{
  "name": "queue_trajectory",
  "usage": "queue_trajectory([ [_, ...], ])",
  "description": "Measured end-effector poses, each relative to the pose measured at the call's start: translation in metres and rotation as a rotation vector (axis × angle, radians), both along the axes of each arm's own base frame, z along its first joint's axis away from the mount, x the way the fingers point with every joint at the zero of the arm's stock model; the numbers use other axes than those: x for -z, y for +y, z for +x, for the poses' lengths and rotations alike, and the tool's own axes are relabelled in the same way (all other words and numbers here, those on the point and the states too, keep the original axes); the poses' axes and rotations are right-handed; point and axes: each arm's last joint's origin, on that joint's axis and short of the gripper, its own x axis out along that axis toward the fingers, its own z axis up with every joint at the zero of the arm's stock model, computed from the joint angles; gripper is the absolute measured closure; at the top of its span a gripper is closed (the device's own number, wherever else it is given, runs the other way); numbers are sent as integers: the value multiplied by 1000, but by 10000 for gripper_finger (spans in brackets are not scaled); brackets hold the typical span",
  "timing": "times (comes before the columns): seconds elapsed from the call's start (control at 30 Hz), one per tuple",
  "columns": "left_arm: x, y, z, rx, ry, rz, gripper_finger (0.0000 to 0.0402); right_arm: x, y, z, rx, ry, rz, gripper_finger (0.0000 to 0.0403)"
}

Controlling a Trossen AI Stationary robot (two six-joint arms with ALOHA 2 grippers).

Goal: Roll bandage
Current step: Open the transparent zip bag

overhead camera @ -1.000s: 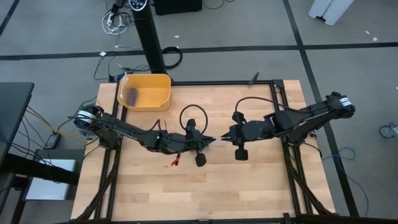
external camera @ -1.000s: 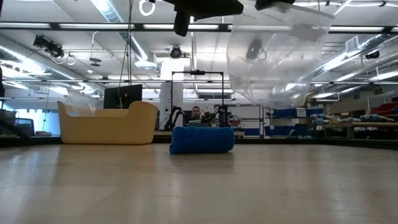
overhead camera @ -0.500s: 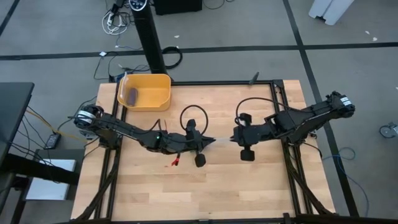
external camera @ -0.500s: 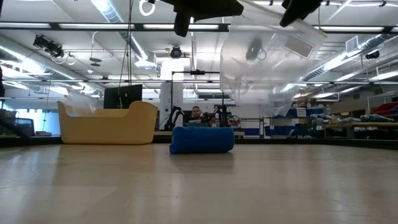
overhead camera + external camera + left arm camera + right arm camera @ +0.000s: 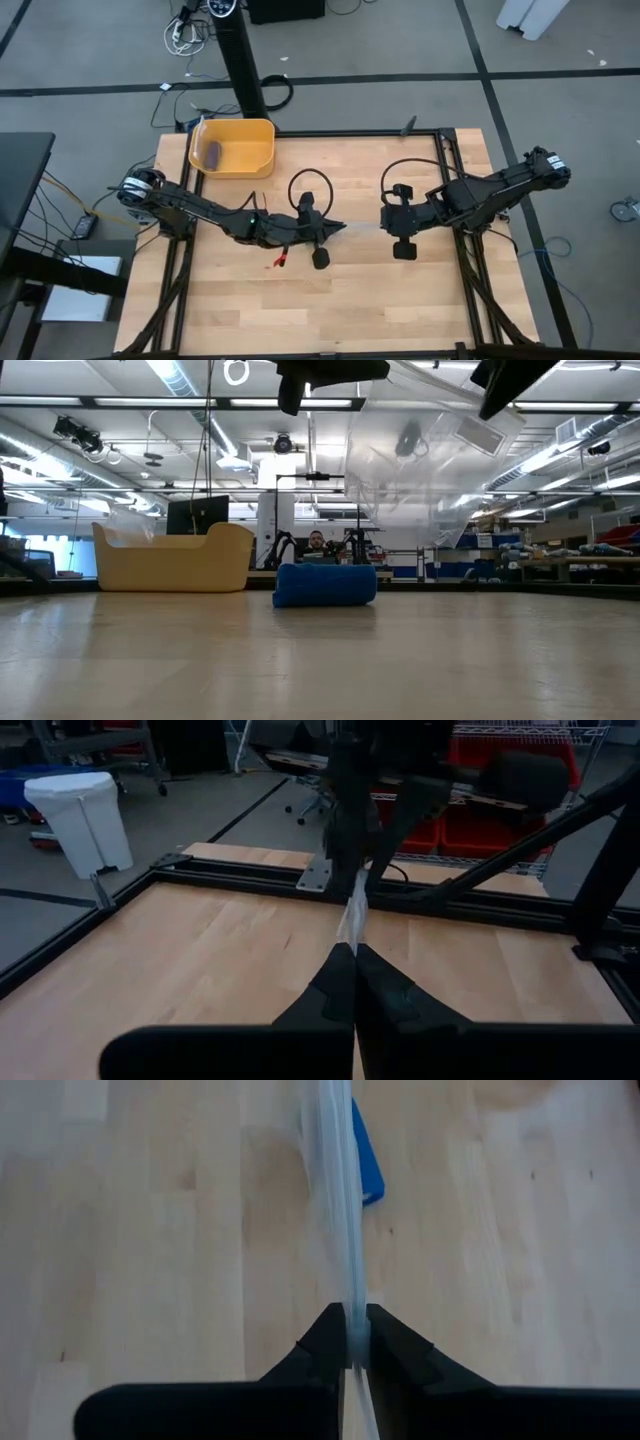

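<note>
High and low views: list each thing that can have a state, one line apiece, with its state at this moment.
Bandage: rolled into a short cylinder, lying on its side on the table.
Clear plastic packet: held up in the air between both grippers.
Left gripper: shut on the packet's edge.
Right gripper: shut on the packet's other edge.
Yellow bin: upright at the table's far left, a small purple-grey roll inside.

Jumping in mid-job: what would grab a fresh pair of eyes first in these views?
The clear plastic packet stretched taut in mid-air between both arms above the table's middle: the left claw and the right claw each pinch one end. Under it, the bandage lies on the wood as a bright blue roll. A yellow bin sits at the table's far left corner.
</note>
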Motion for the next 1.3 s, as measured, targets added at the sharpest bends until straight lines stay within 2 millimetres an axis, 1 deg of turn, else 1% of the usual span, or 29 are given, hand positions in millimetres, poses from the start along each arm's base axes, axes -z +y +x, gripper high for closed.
queue_trajectory([
  [0.27,-7,-4,-6,17,-9,12,401,3,5,-8,7,62,-1,373],
  [0.4,-8,-5,-7,21,-5,13,401,3,8,-10,7,62,1,371],
  [0.47,-9,-6,-8,25,-6,16,401,3,10,-11,3,59,-5,365],
  [0.57,-17,-7,-11,17,-38,14,401,6,11,-19,-20,134,-17,344],
  [0.63,-22,-8,-17,-6,-22,44,401,-4,14,-19,-21,90,-15,327],
  [0.7,-27,-8,-22,-36,-18,77,401,-14,16,-27,-15,62,-55,309],
  [0.77,-39,-7,-32,-32,-40,88,401,-26,19,-32,-16,-37,-79,295],
  [0.83,-55,-8,-42,-17,-92,89,401,-38,20,-43,-17,-137,-105,286],
  [0.87,-60,-10,-48,-5,-107,94,401,-43,19,-48,-10,-197,-117,284],
  [0.97,-63,-12,-60,18,-120,110,401,-53,21,-58,-2,-404,-138,282],
  [1.03,-66,-14,-68,35,-135,124,401,-55,23,-61,-15,-541,-145,283],
  [1.1,-72,-17,-71,44,-183,126,401,-54,25,-61,-53,-666,-134,284],
  [1.2,-71,-22,-74,72,-190,163,401,-45,30,-56,-114,-828,-143,283],
  [1.23,-71,-23,-74,75,-196,174,401,-39,31,-54,-132,-871,-154,283],
  [1.3,-73,-23,-75,75,-207,172,401,-32,33,-52,-138,-963,-169,283],
])
